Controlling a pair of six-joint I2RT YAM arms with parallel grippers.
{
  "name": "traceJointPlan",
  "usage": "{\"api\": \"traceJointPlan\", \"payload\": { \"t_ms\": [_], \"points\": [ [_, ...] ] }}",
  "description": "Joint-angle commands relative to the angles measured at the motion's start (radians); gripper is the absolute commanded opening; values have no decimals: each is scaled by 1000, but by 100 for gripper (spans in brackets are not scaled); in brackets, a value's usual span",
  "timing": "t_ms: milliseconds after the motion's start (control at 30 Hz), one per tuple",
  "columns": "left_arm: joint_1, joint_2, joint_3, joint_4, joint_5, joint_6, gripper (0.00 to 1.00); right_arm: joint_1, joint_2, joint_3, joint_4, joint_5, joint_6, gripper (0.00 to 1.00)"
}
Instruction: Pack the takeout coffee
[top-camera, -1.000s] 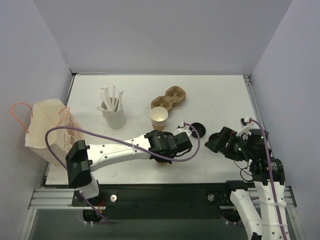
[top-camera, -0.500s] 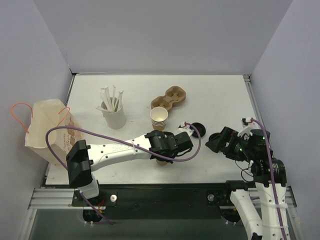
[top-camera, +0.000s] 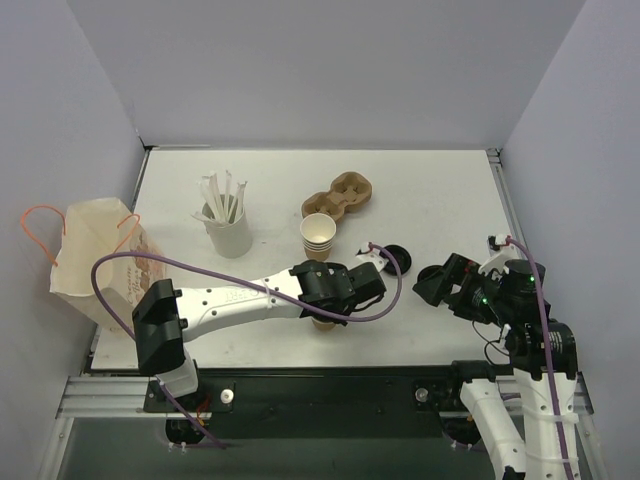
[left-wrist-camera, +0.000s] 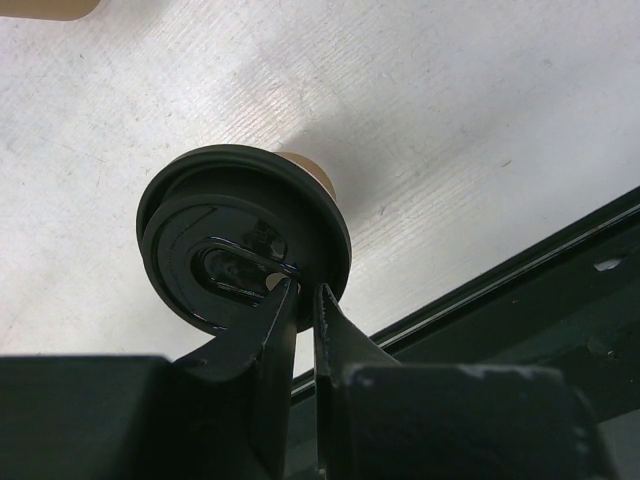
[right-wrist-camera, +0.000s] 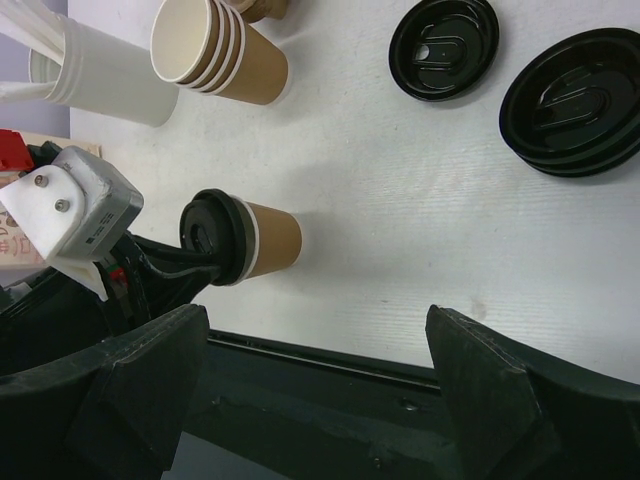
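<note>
The takeout coffee is a tan paper cup with a black lid on it, standing near the table's front edge. My left gripper hovers right over it. Its jaws stand a narrow gap apart, with the lid's near rim between the fingertips. In the right wrist view the left gripper reaches the lid from the side. My right gripper is wide open and empty, off to the right of the cup.
A nested stack of tan cups stands behind the coffee. Loose black lids and a lid stack lie to the right. A cardboard carrier, a white cup of stirrers and a paper bag are farther back and to the left.
My left jaws have parted slightly at the lid's rim. The right arm has drifted a little to the right. The cup has stayed put.
</note>
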Motion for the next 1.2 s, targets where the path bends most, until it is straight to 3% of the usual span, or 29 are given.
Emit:
{"api": "traceJointPlan", "payload": {
  "t_ms": [0,800,1033,1167],
  "points": [
    [13,1,-14,24,-7,2,20,4,-5,41,-27,20,-10,96],
    [14,-21,27,-15,1,2,31,4,15,34,-21,29,0,96],
    [26,-149,32,-8,-2,-16,38,14,13,-60,134,-55,93,92],
    [114,-206,-23,49,41,-7,39,79,82,-116,246,-55,164,88]
  ]
}}
